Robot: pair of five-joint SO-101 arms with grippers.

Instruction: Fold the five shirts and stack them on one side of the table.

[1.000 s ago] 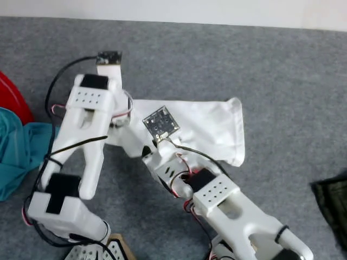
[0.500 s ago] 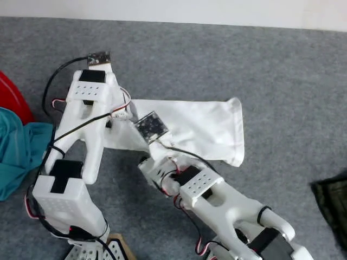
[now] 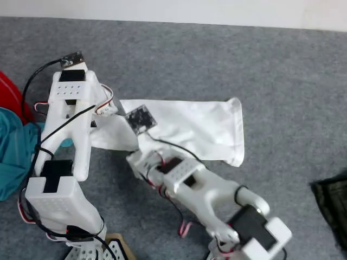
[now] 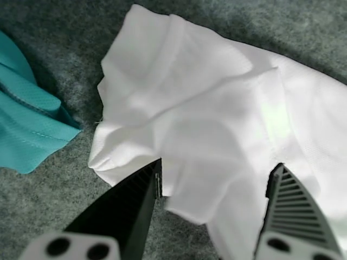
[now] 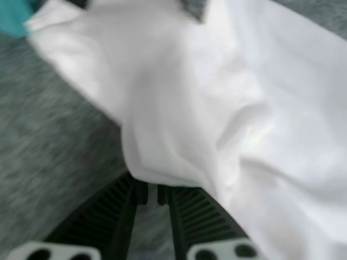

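Note:
A white shirt (image 3: 195, 127) lies partly folded and rumpled on the grey table (image 3: 282, 81), near the middle. My left gripper (image 4: 217, 168) hangs open just above the shirt's left end (image 4: 179, 92), one finger to each side of a loose fold. My right gripper (image 5: 153, 187) is shut on the white shirt (image 5: 217, 97), pinching a fold at its near edge beside the left arm (image 3: 68, 124). A teal shirt (image 3: 13, 151) lies crumpled at the table's left edge, its corner (image 4: 27, 130) close to the white one.
A red object (image 3: 8, 95) sits at the far left behind the teal shirt. A dark cloth (image 3: 332, 208) lies at the right edge. Bare grey table stretches to the right and behind the white shirt.
Both arms have shifted left. The white shirt's left end has been dragged left with the right gripper, towards the teal shirt.

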